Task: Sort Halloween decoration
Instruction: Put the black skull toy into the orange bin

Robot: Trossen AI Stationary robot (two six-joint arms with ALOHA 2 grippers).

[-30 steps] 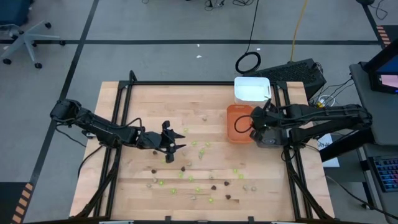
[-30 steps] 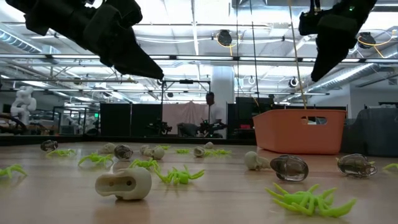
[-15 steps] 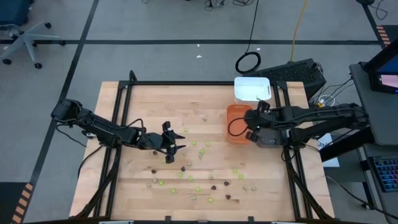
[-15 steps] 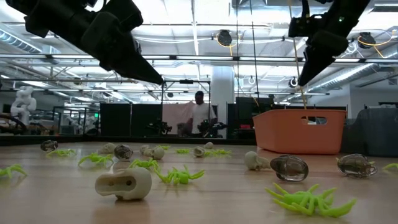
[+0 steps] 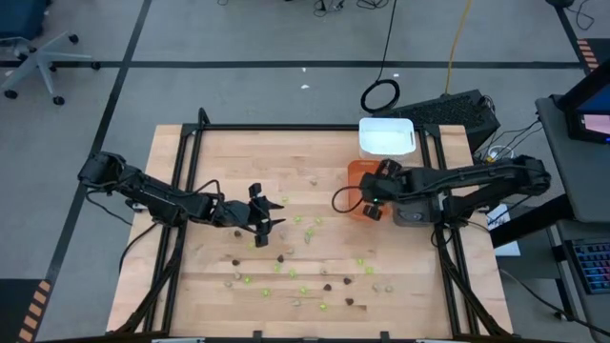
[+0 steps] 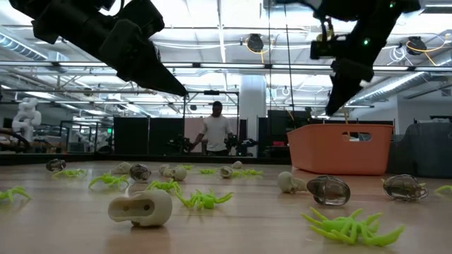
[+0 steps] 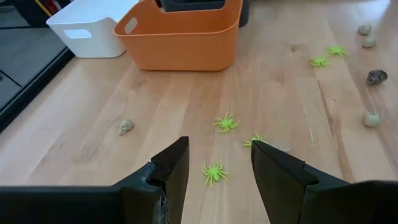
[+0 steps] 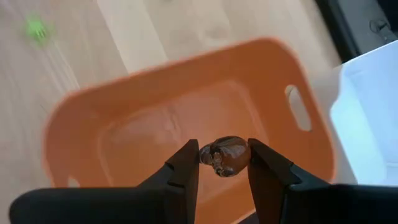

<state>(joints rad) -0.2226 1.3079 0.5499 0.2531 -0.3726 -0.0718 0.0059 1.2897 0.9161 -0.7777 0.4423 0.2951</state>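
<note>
Halloween decoration pieces lie scattered on the wooden table [image 5: 219, 152]: lime-green spiders [image 7: 214, 172], dark brown pieces [image 5: 282, 258] and pale skulls [image 6: 141, 208]. My right gripper [image 8: 225, 167] hangs over the orange tray [image 8: 124, 137], shut on a dark brown skull-like piece [image 8: 225, 155]. In the high view that gripper [image 5: 370, 200] is over the tray's middle. My left gripper [image 7: 219, 155] stands open above the table's middle [image 5: 272, 217], clear of the spiders below it. My right gripper pinches the dark brown piece by its two opposite sides [image 8: 208, 157] between its two fingers [image 8: 186, 168]. The fingers slant down from above. The piece is lifted clear, over the inside of the orange tray.
A white tray [image 5: 386, 136] stands just beyond the orange tray [image 5: 355, 171] at the table's far right. Most loose pieces lie on the near half of the table [image 5: 305, 286]. A person [image 6: 215, 134] stands in the room behind.
My right gripper has gone down and toward the table's left, rolling its wrist, and now hangs over the orange tray with the brown piece still in it. A person has come into view in the room behind.
</note>
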